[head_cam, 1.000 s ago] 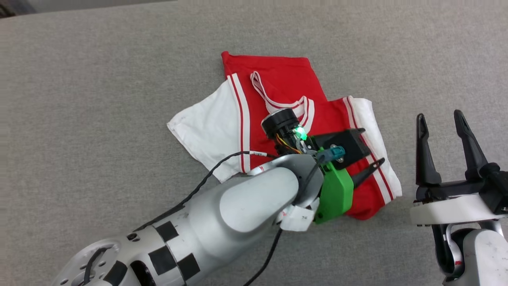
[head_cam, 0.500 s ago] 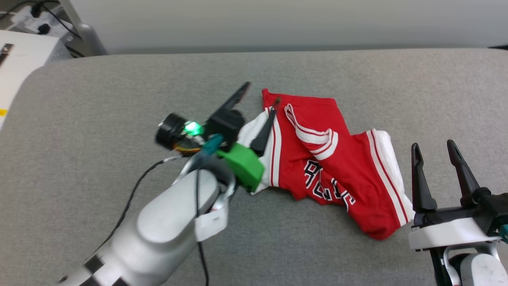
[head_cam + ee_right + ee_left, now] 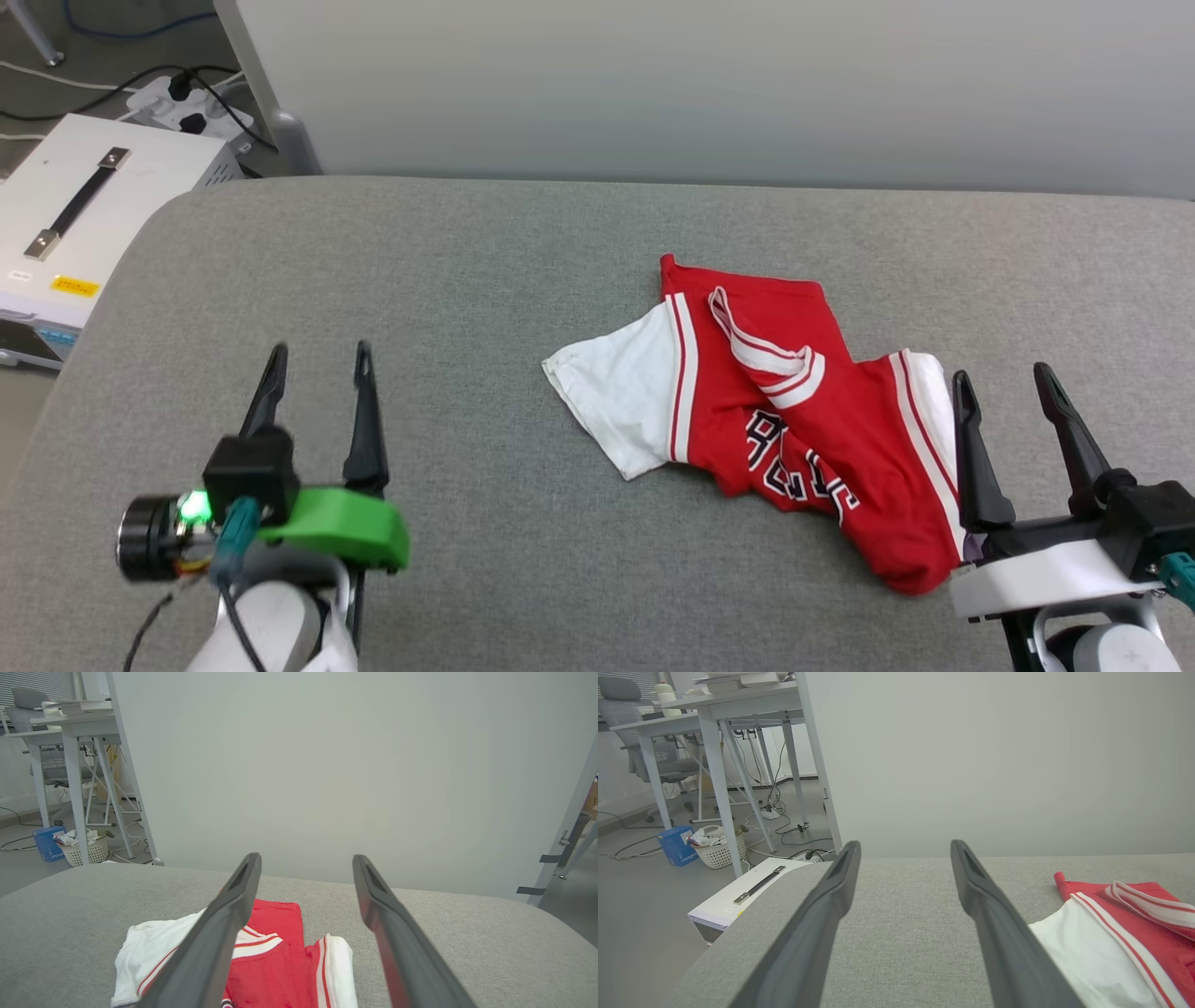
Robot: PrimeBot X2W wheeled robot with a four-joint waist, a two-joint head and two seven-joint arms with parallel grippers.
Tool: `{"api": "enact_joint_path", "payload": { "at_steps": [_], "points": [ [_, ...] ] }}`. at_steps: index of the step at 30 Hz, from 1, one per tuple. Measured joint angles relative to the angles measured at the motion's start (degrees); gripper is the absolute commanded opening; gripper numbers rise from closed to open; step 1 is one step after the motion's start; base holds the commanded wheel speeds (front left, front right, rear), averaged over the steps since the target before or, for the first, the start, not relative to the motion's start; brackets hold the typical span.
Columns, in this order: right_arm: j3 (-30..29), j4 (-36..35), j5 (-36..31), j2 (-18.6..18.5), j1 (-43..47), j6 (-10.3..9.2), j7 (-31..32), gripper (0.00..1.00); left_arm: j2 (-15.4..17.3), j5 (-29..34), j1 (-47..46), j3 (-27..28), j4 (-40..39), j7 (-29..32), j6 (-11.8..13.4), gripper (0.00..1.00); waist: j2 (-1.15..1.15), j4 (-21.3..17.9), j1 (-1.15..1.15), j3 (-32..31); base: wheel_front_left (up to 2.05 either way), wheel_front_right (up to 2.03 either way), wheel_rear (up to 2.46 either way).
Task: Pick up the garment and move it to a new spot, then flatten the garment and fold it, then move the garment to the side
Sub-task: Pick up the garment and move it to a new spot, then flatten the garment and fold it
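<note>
A grey fabric-covered surface (image 3: pixel 448 280) carries a crumpled red-and-white garment (image 3: pixel 724 420), lying right of its middle.

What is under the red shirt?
The shirt lies crumpled on the grey padded surface, which shows all around it. Anything beneath its folds is covered and cannot be seen.

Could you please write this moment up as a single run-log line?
garment: crumpled on grey surface, unheld | left gripper: open, empty, clear of garment | right gripper: open, empty, by garment's right edge
</note>
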Motion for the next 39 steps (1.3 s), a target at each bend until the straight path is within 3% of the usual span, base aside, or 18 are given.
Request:
{"api": "enact_joint_path", "payload": {
  "at_steps": [6, 14, 26, 31, 39],
  "points": [
    [0.47, 1.19, 0.96, -0.01, 1.60, 0.00, 0.00, 1.00, -3.58, 3.11, 8.06, 6.65, -1.32, -0.01, -5.11, 1.00, 0.00, -0.03, 0.00, -1.01, 0.00, 0.00, 0.00],
    [0.54, 3.34, 2.22, 0.00, 4.11, 0.00, 0.00, 1.00, -9.21, 7.51, 11.56, 10.89, 1.70, -0.01, -11.34, 1.00, 0.00, -0.17, 0.00, -1.86, 0.00, 0.00, 0.00],
    [0.98, 4.82, 3.36, 0.00, 5.43, 0.00, 0.00, 1.00, -14.11, 12.29, 12.61, 17.11, 5.49, -0.01, -17.68, 1.00, 0.00, -1.05, 0.00, -2.33, 0.00, 0.00, 0.00],
    [1.08, 4.39, 3.35, -0.01, 4.93, 0.00, 0.00, 1.00, -13.90, 14.16, 9.72, 19.29, 5.00, -0.01, -20.04, 1.00, 0.00, -1.66, 0.00, -1.39, 0.00, 0.00, 0.00],
    [1.70, 3.45, 3.15, 0.00, 2.33, 0.00, 0.00, 1.00, -9.81, 13.90, -10.51, 16.40, 10.50, 1.12, -25.07, 1.00, 0.00, -2.69, 0.00, 1.29, 0.00, 0.00, 0.00]
  ]
}}
